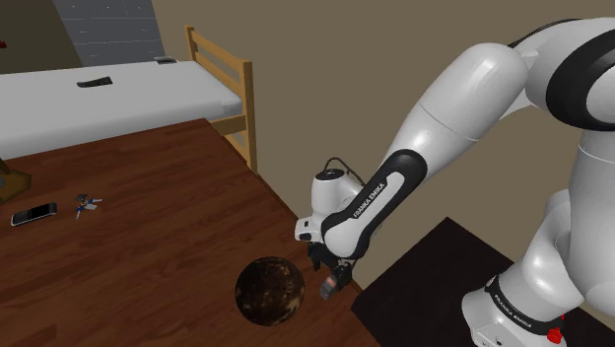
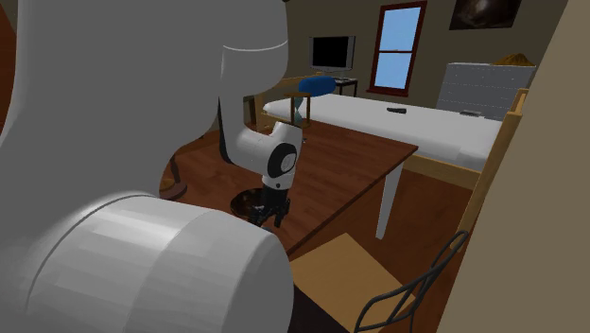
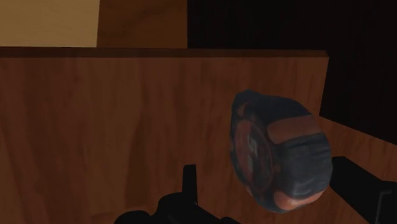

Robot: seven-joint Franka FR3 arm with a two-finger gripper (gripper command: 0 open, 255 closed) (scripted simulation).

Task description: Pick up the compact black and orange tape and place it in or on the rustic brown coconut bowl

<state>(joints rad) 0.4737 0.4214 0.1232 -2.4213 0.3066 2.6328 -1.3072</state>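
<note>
The black and orange tape (image 1: 330, 286) (image 3: 280, 153) lies close to the wooden table's (image 1: 148, 246) edge, at the shoulder view's right of the dark brown coconut bowl (image 1: 269, 290) (image 2: 248, 201). My gripper (image 1: 333, 272) (image 3: 267, 175) (image 2: 271, 219) is lowered over the tape and stands open. The tape sits between the two fingers, nearer one than the other, and a gap shows beside the far finger (image 3: 189, 181). The bowl holds nothing.
A dark phone (image 1: 34, 213) and a small bunch of keys (image 1: 87, 204) lie far across the table. A bed (image 1: 118, 94) with a wooden frame stands behind it. A wire chair (image 2: 416, 284) is beside the table's near corner.
</note>
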